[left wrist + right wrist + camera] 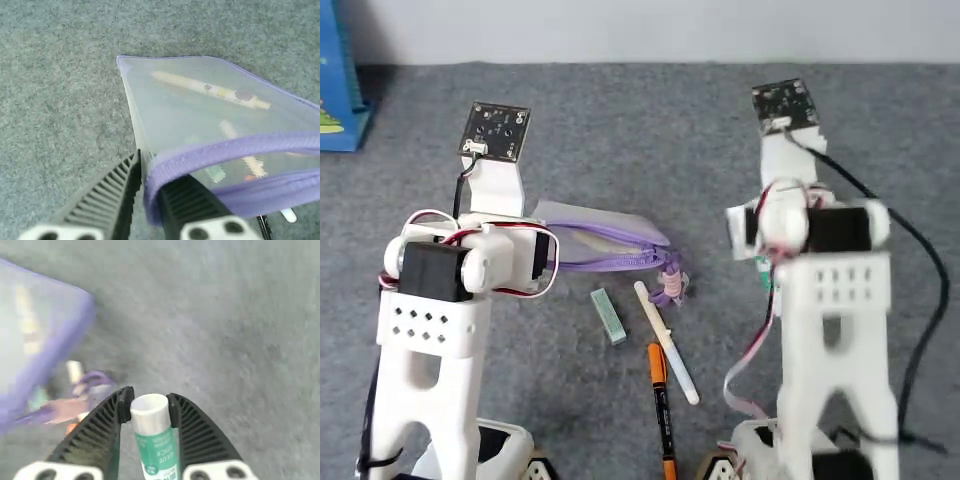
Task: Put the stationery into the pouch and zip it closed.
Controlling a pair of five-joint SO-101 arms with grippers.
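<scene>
A translucent pouch with purple zip edging hangs over the grey carpet between the arms, its mouth held up. My left gripper is shut on that purple rim at one end of the opening. A pale patterned pen shows through the pouch wall. My right gripper is shut on a green and white glue stick, held above the carpet to the right of the pouch. A green eraser, a white pen and an orange pen lie in front of the pouch.
A pink and purple zip charm hangs at the pouch's right end. A blue box stands at the far left edge. Open carpet stretches behind both arms and to the right.
</scene>
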